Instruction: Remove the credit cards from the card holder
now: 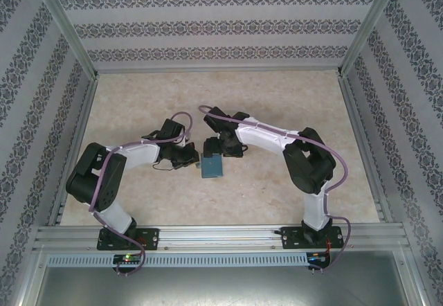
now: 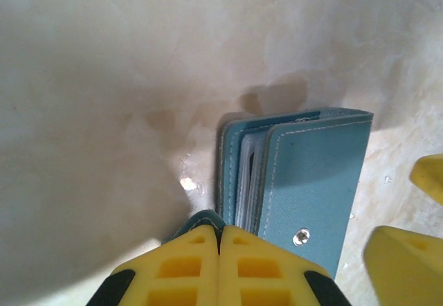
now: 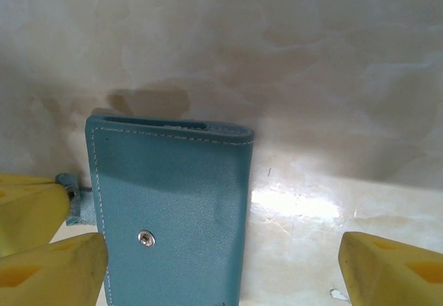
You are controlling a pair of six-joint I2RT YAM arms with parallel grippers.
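The card holder (image 3: pixel 173 209) ran off the bottom edge of the right wrist view, its lower end unseen. In the left wrist view the left tool (image 2: pixel 220 231) hid its near corner. Between the covers pale layers showed; the credit cards could not be made out.

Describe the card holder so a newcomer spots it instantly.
On the pale marbled table, look at the centre, where the left gripper and right gripper meet. The card holder lies there: a small teal-blue stitched wallet with a silver snap stud, unlike the yellow-fingered grippers flanking it.
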